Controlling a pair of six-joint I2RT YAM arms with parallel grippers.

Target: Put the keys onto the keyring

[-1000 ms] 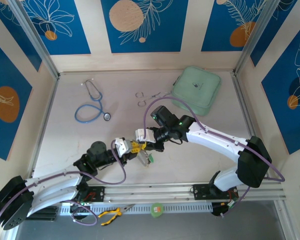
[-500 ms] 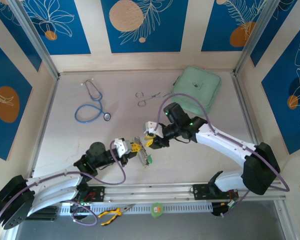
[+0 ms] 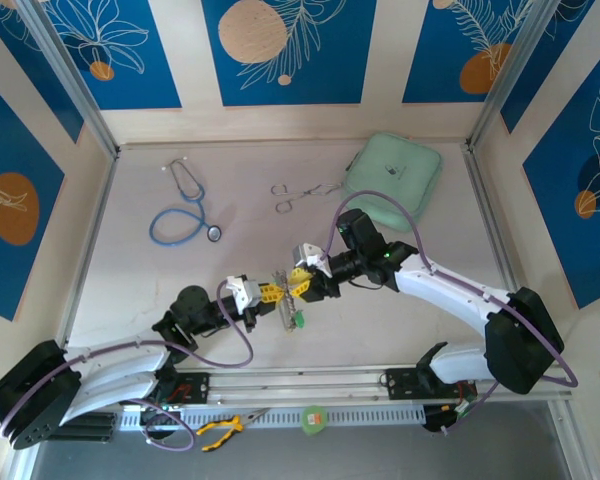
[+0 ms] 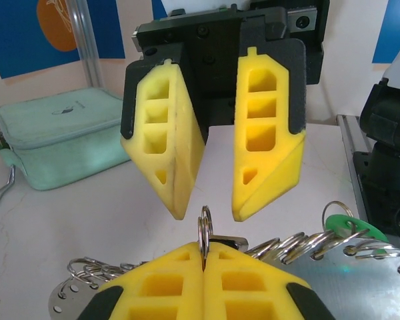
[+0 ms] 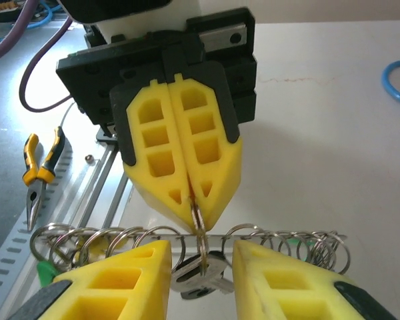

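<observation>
Where the two arms meet over the near-centre of the table (image 3: 120, 300), w/ bare surface open to L, R and toward the back wall, the left end effector (image 4: 204, 257) is pressed together, pinching a small split ring (image 4: 204, 225) that carries a silver key (image 5: 203, 277), while the right end effector (image 5: 200, 248) stands spread, one finger each side of that ring. The keyring (image 5: 257, 235) sits just below them as a thin bar strung w/ many split rings, a green-headed key (image 4: 347, 223) at one end. Stethoscope (image 3: 185, 210), forceps (image 3: 295, 192) and green pouch (image 3: 393, 180) lie well apart at the back; pliers (image 3: 225, 428) sit past the front edge by the arm bases.
</observation>
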